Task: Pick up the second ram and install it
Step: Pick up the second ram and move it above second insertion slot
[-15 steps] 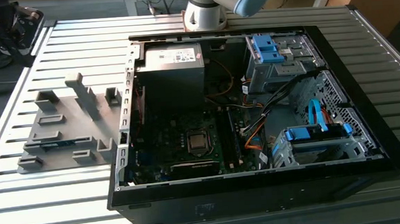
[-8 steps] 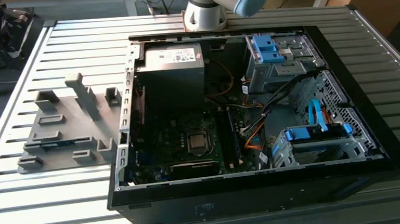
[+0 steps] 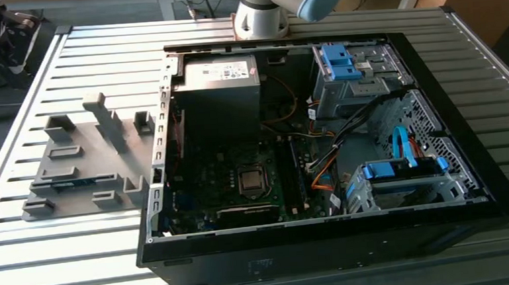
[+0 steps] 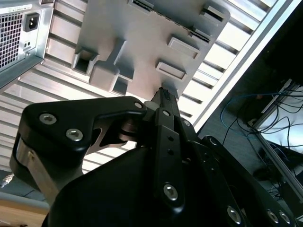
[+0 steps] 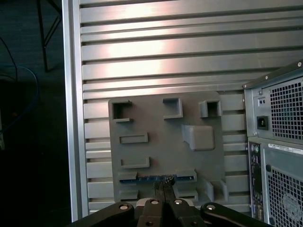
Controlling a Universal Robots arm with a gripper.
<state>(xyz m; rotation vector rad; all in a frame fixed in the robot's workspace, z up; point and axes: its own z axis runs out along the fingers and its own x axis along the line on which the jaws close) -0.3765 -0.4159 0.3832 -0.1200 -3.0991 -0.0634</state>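
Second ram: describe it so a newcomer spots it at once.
On the slatted metal table, beside the computer case, lies a grey fixture plate. The second ram is the thin blue-green strip sitting in one of its slots; every other slot and block is plain grey.

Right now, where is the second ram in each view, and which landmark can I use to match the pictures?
Exterior view: the second ram lies in a slot of the fixture plate, to the exterior view's left of the computer case.
First wrist view: it is the blue strip across the fixture plate, just beyond the gripper.
Second wrist view: the gripper points at the fixture plate's edge.
Shared landmark: the fixture plate.
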